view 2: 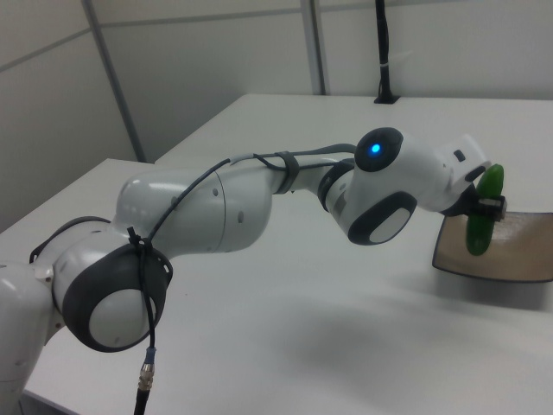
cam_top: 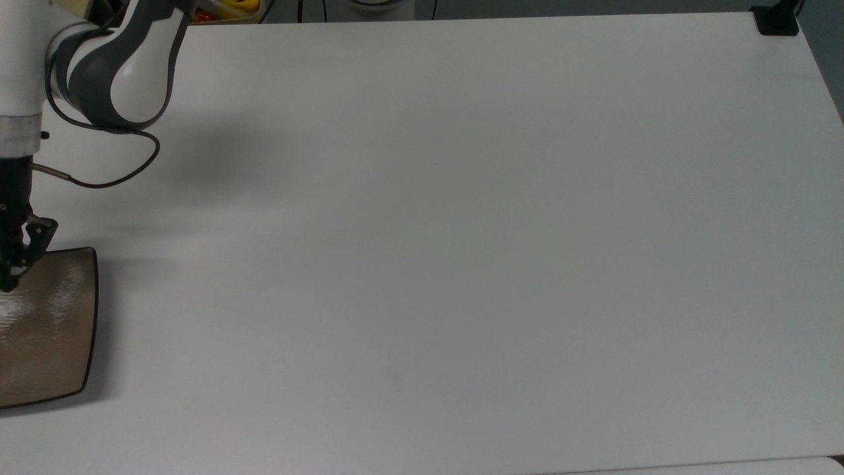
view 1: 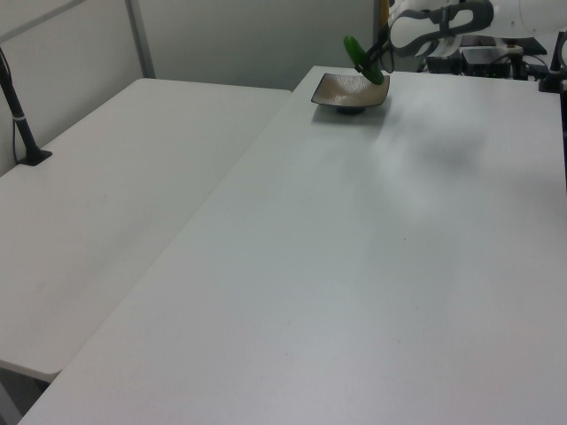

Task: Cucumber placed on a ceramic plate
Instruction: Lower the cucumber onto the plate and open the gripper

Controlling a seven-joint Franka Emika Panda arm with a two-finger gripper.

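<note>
Cucumber (view 2: 480, 213) hangs in the grip of the hand (view 2: 484, 207), pinched about its middle and standing nearly upright in the right view, its lower end above the near rim of the plate (view 2: 510, 259) and not touching it. The fingers are closed on the cucumber.

In the left view the cucumber (view 1: 363, 60) is tilted, its upper end leaning toward the left view's left, and it sits above the plate (view 1: 347, 91) at the plate's far right corner. The plate is square, glossy and brown with a dark rim, and it rests flat on the white surface (view 1: 372, 266).

In the top view the hand (cam_top: 16, 254) appears as dark linkage over the upper corner of the plate (cam_top: 53, 330), which is cut off by the top view's left edge. The arm (cam_top: 112, 66), white with grey joints, reaches in from above the plate, and a thin black cable (cam_top: 105, 178) loops beside it. Past the surface's far edge, above the plate in the top view, stands a container of red and yellow items (cam_top: 231, 8).

In the right view the arm (view 2: 225, 207) stretches across the surface toward the plate, a blue light (view 2: 374, 148) glowing on the joint nearest the hand.
</note>
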